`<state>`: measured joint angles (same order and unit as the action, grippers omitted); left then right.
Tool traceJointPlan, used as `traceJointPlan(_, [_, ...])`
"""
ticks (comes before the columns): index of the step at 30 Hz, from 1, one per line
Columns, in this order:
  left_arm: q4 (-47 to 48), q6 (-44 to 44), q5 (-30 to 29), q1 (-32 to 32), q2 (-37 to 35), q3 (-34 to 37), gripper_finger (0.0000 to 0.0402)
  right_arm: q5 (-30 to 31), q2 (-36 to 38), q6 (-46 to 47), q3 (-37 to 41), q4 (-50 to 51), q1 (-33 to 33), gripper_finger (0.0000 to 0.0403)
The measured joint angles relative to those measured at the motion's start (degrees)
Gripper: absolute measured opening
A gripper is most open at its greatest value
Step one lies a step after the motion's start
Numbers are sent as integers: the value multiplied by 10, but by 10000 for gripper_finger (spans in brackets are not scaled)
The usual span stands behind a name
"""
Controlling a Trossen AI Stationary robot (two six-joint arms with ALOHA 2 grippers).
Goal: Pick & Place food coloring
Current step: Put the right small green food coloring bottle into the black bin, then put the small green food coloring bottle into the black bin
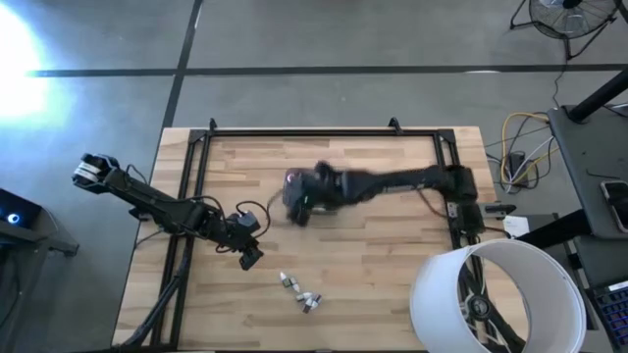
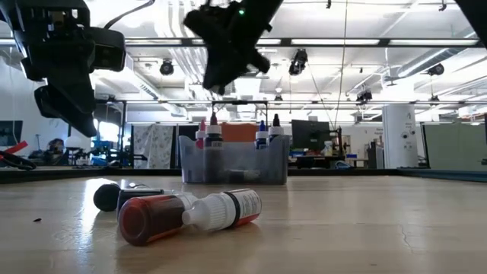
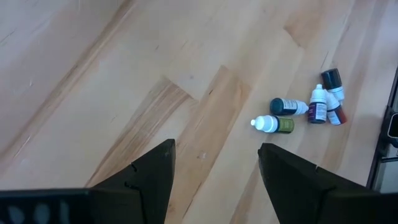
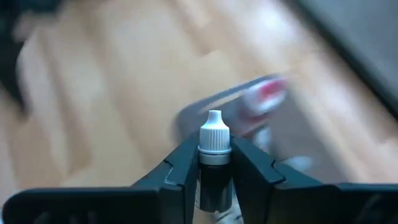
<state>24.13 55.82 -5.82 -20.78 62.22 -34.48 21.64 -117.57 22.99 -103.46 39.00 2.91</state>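
Food coloring bottles (image 3: 298, 112) — a small cluster lies on its side on the desk (image 1: 373, 284) toward the front edge, near the left gripper (image 3: 214, 180). More bottles stand upright in the grey tub (image 2: 234, 161) further back. One bottle with a white cap (image 4: 214, 140) is clamped between the jaws of the right gripper (image 4: 214, 168), held by the neck just below the cap, upright between the fingers, above the middle of the desk.

Left gripper: hovers above the desk with jaws apart, nothing between them, the loose cluster ahead of it.

Step in hand, as I judge it — carrying the held bottle to the tub. To do it well: keep the bottle upright, bring it over a free spot among the bottles already standing there, lower until the base is inside the walls, only then part the jaws. The grip sits high on the neck, so a fast swing could let the body pivot.

Hard to make out:
- Right arm and tub are smeared by motion in the high and right wrist views; whether the gripper is yet over the tub cannot be told.
- Colour of the held bottle's contents is dark, not readable.
- Exact count of the loose bottles unclear, since they overlap.
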Motion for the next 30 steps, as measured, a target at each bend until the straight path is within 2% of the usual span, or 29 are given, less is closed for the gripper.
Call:
traceJointPlan(2, [-1, -5, 0, 0, 0, 0, 206, 3, 18, 14, 0, 3, -28, 80])
traceJointPlan(5, [-1, -7, 0, 0, 0, 0, 206, 4, 27, 85, 1, 54, -71, 94])
traceJointPlan(8, [-1, -7, -1, 0, 0, 0, 206, -59, 21, 112, 15, 78, -108, 119])
traceJointPlan(11, [-1, -11, -2, 0, 0, 0, 206, -98, 21, 111, 21, 78, -120, 151])
traceJointPlan(14, [-1, -15, -2, 0, 0, 0, 206, -88, 23, 107, 22, 102, -112, 184])
traceJointPlan(18, [-1, -15, -2, 0, 2, 1, 206, -63, 36, 49, 23, 106, -81, 219])
traceJointPlan(21, [-7, -33, -2, 0, 10, 2, 206, -64, 50, 5, 21, 115, -30, 232])
traceJointPlan(26, [-97, -178, 44, -6, 31, 5, 206, -107, 41, -1, 26, 180, 69, 234])
traceJointPlan(30, [-160, -291, 85, -17, 51, 9, 206, -126, 27, 42, 33, 184, 130, 229])
